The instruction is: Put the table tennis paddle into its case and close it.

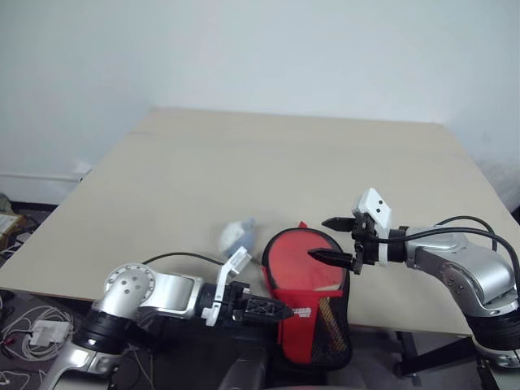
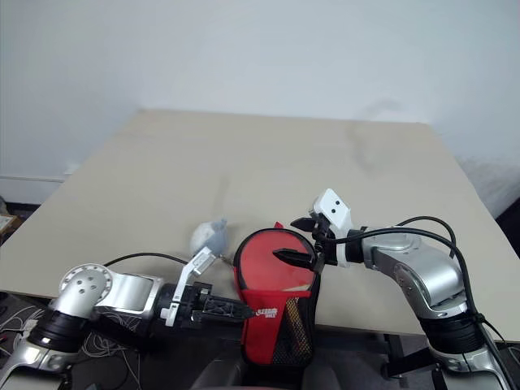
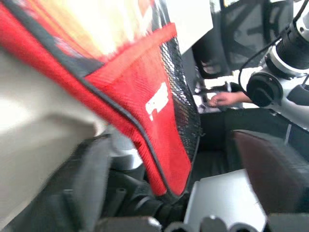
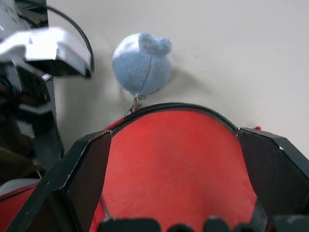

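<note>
Case (image 1: 307, 302) overhangs the worktop (image 1: 244, 162) edge, paddle (image 1: 296, 268) inside; my right gripper (image 1: 335, 238) jaws apart above it; my left gripper (image 1: 272, 309) jaws apart beside its red pocket.

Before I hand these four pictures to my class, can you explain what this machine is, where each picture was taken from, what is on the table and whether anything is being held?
It is a two-armed robot, each arm ending in a two-fingered claw. Two pictures come from cameras in its head, looking down over the arms. The other two come from cameras on its wrists, looking along each claw's fingers.

On the beige table lies a red-and-black case, hanging partly over the near edge, with the red table tennis paddle inside it. Beside it sits a small pale blue fuzzy ball.

The right claw hovers open over the paddle's face. The left claw sits at the case's near side. Neither visibly holds anything.
</note>
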`<control>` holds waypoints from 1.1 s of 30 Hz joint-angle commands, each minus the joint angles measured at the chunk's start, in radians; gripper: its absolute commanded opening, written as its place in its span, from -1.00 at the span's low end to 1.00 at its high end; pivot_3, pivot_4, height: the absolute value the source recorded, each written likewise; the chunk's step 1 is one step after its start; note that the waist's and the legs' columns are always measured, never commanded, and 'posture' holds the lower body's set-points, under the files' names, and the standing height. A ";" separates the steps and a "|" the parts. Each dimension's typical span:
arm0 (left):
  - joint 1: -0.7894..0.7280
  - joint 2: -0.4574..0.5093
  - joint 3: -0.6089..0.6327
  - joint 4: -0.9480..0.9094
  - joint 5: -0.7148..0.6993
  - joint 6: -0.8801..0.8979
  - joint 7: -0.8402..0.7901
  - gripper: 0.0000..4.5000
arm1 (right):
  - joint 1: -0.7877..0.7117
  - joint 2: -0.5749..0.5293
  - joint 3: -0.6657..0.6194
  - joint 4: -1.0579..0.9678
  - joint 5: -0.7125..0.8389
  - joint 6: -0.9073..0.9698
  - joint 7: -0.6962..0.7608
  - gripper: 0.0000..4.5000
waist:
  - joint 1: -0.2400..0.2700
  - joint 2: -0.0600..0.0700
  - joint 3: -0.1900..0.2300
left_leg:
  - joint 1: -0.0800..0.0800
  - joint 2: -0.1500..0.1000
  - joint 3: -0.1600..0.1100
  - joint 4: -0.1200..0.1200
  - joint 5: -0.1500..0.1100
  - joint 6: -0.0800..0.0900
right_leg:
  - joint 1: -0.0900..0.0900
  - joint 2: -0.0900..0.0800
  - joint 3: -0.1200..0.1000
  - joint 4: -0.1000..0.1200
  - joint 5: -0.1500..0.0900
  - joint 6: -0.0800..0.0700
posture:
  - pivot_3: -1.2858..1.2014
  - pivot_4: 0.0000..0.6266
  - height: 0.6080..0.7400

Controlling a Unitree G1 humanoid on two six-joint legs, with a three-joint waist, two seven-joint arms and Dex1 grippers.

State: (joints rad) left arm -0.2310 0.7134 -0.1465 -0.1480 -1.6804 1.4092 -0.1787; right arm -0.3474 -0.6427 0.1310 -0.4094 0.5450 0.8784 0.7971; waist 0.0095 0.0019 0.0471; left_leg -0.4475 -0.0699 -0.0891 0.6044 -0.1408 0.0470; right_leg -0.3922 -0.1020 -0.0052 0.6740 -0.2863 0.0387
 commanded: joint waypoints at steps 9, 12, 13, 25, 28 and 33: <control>0.070 0.169 0.319 -0.318 0.297 -0.286 -0.378 1.00 | -0.084 0.059 0.047 0.083 -0.030 -0.043 0.008 0.59 | 0.001 0.001 0.001 | 0.001 0.000 0.003 -0.006 0.000 0.000 | -0.001 0.000 0.002 -0.001 0.000 0.000 | 0.03 -1.00 0.50; 0.098 0.178 0.328 -0.300 0.498 -0.442 -0.466 1.00 | -0.103 0.081 0.070 0.112 -0.049 -0.056 0.003 0.12 | 0.001 0.001 0.001 | 0.001 0.000 0.004 -0.007 0.000 0.000 | -0.002 0.000 0.003 -0.002 0.000 -0.001 | 0.03 -1.00 0.50; 0.101 0.169 0.320 -0.286 0.544 -0.478 -0.474 1.00 | -0.106 0.086 0.073 0.118 -0.054 -0.059 0.003 -0.03 | 0.001 0.001 0.001 | 0.001 0.000 0.005 -0.007 0.000 0.000 | -0.003 0.000 0.004 -0.002 0.000 -0.001 | 0.03 -1.00 0.50; 0.191 0.040 0.224 -0.224 0.913 -0.737 -0.524 1.00 | -0.123 0.195 0.137 0.197 -0.135 -0.081 -0.054 -0.99 | 0.002 0.001 0.001 | 0.001 -0.001 0.005 -0.009 0.000 0.000 | -0.004 0.001 0.001 -0.002 0.001 0.000 | 0.03 -1.00 0.50; 0.196 0.004 0.232 -0.193 0.951 -0.759 -0.513 1.00 | -0.121 0.210 0.151 0.210 -0.154 -0.087 -0.061 -0.99 | 0.001 0.001 0.001 | 0.001 -0.001 0.005 -0.009 0.000 0.000 | -0.004 0.001 0.001 -0.001 0.001 0.000 | 0.03 -1.00 0.50; 0.157 -0.072 0.285 -0.119 0.957 -0.769 -0.466 1.00 | -0.113 0.226 0.174 0.214 -0.173 -0.085 -0.058 -0.99 | 0.001 0.000 0.001 | 0.002 -0.001 0.004 -0.008 0.000 0.000 | -0.004 0.002 0.000 0.000 0.001 0.001 | 0.03 -1.00 0.50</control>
State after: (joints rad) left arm -0.0470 0.6473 0.0988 -0.2638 -0.7210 0.6573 -0.6533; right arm -0.4545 -0.4181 0.3065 -0.1845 0.3791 0.8121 0.7362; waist 0.0109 0.0023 0.0478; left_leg -0.4457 -0.0710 -0.0860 0.5964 -0.1406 0.0470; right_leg -0.3963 -0.1002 -0.0061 0.6740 -0.2852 0.0399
